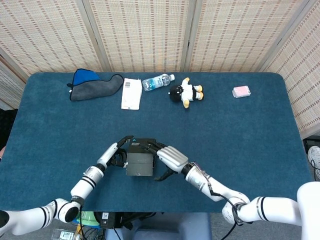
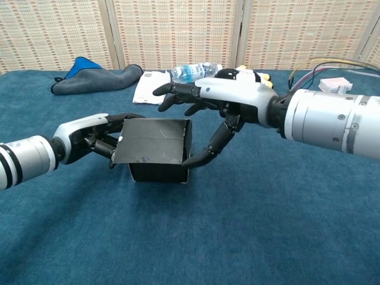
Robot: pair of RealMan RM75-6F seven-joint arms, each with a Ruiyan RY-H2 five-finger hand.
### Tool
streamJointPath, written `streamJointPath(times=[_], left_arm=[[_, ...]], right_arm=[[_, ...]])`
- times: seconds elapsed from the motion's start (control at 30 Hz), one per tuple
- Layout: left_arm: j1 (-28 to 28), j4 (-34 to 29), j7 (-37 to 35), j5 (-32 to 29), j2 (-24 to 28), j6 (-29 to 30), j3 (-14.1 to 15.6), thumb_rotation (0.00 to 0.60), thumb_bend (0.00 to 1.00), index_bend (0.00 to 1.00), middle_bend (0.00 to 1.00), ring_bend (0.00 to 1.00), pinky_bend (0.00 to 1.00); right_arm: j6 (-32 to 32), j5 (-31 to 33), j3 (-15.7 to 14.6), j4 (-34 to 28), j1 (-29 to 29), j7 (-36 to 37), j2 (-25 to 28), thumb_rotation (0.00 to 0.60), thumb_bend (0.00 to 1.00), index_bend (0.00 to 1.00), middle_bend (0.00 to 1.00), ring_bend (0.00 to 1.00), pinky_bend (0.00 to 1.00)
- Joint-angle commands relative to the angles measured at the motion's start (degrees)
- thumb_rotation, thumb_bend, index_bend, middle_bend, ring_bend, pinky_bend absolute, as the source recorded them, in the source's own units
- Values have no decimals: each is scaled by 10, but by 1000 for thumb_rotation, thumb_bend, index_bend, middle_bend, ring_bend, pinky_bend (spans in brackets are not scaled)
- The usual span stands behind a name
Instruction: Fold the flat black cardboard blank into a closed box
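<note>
1. The black cardboard box [image 2: 157,149] stands near the front edge of the blue cloth-covered tabletop [image 1: 240,130], between the two hands, already raised into box form, not lying flat.
2. In the chest view its top panel lies nearly level over the walls, but a gap shows along the right edge, so the lid looks laid down and not yet tucked in.
3. The left hand [image 2: 98,138] grips the box's left side, fingers curled against the wall and top edge.
4. The right hand [image 2: 208,104] is spread wide and holds nothing: its fingers reach over the far side of the box, and its thumb touches the lower right corner.
5. Judged from this, most of the folding is done; what remains is pressing the lid flush and seating its flap.
6. Whether the bottom is locked cannot be seen.
</note>
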Motion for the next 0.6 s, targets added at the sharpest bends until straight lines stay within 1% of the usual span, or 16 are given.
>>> streamJointPath(times=[0.03,0.07,0.17,0.23,0.33,0.47,0.53,0.57,0.6], left_arm=[[8,-29,42,-24,-2,1,-14,600,227,21,88,603,661],[10,-35,51,-27,-1,2,-16,600,224,5,50,597,651],[13,-57,79,-36,6,1,-18,600,205,0,2,575,638],[14,-73,98,-44,16,-7,-18,600,179,0,0,555,630],[19,-92,126,-53,26,-5,-18,600,153,0,0,537,572],[25,-108,155,-64,37,1,-21,600,142,0,0,514,563],[28,-109,165,-69,43,2,-23,600,142,0,0,512,563],[29,-109,169,-71,46,2,-24,600,142,0,0,544,563],[31,-108,174,-72,51,1,-25,600,142,0,0,556,563]], right_arm=[[-6,31,14,-3,6,-25,-4,600,122,0,112,30,108],[-6,38,17,-3,7,-32,-6,600,122,0,113,33,114],[-4,66,23,0,10,-60,-14,600,122,0,123,52,152],[-1,83,25,3,13,-81,-22,600,132,0,138,63,167],[7,108,25,7,17,-124,-34,600,150,1,146,67,173],[24,138,24,2,21,-178,-48,600,150,28,149,67,173],[36,154,23,0,23,-209,-56,600,150,43,149,67,173],[40,161,23,-1,24,-220,-59,600,150,50,149,67,173],[47,170,24,-3,26,-235,-64,600,150,59,149,67,173]])
